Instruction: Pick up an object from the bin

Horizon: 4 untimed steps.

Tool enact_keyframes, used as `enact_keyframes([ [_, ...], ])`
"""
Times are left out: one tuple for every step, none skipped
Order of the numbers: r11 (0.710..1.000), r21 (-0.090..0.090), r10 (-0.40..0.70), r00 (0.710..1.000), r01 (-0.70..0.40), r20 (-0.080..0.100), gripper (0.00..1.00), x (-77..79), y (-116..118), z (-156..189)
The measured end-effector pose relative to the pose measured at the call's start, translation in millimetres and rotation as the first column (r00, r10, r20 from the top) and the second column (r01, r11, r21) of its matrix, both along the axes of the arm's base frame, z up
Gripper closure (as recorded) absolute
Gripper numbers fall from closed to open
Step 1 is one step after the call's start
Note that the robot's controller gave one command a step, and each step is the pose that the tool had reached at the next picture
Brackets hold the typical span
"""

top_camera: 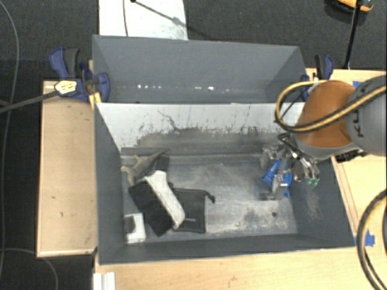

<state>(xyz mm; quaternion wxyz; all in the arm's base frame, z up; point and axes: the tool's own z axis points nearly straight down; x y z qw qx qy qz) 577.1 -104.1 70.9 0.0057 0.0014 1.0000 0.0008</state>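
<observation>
Hovering at the bin's (199, 71) three o'clock, the fingers (277, 177): open or holding, I cannot tell; no pick evident, brush (162, 203) heap untouched at eight o'clock.

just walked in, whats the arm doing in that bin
A robot arm reaches in from the right, with its gripper low over the right side of the grey bin. The loose things lie on the left side: a brush with a white handle and black bristles, a flat black piece beside it, and a small white block in the near corner. The gripper is well apart from all of them. Whether it holds anything cannot be told.
</observation>
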Motion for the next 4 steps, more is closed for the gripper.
enact_keyframes([
  [1.0,0.0,0.0,1.0,0.0,0.0,0.0,0.0,0,0],
  [0.996,0.004,-0.089,0.996,0.089,-0.002,0.0,-10.8,-14,5],
  [0.976,0.003,-0.216,0.976,0.216,0.0,0.0,-5.2,-31,4],
  [0.959,0.021,-0.282,0.959,0.283,-0.009,1.0,4.1,-33,3],
])
